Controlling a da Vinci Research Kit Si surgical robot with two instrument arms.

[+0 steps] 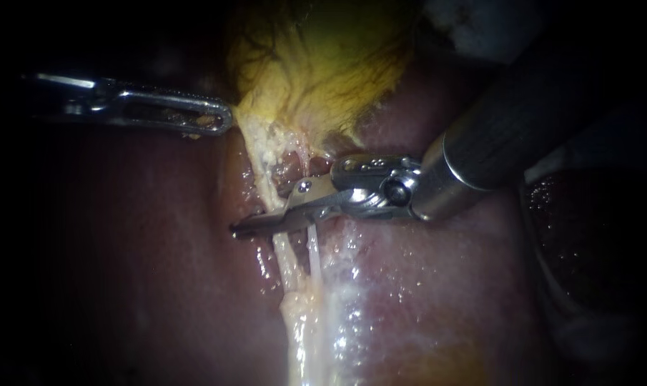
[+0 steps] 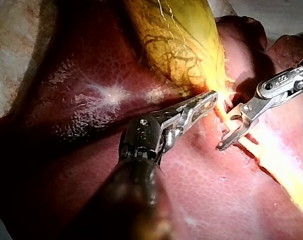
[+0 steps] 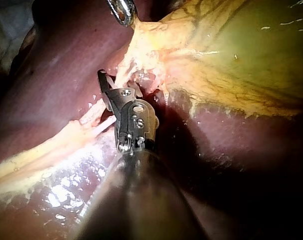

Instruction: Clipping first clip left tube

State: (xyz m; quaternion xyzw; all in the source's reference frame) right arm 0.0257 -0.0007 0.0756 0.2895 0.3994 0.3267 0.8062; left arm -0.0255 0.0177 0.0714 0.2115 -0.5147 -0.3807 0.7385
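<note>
Liver [image 1: 423, 286] spreads under & around the yellow gallbladder [image 1: 323, 64]. Left instrument [image 1: 219, 118]: jaws clamped on gallbladder's lower edge. Right instrument [image 1: 255, 225] sits just below gallbladder w/ jaws crosswise over the left tube [image 1: 285, 259], open around it, not closed onto it. Second tube [image 1: 314, 250] runs just beside it, both leading away from gallbladder.

From where I stand, the endoscope's light pools on the gallbladder [image 1: 316, 64] and the wet liver [image 1: 409, 286], which sparkles with white glare. Everything around it sinks into black. In the right wrist view the right instrument [image 3: 104, 79] throws a deep shadow across the liver beside it.
</note>
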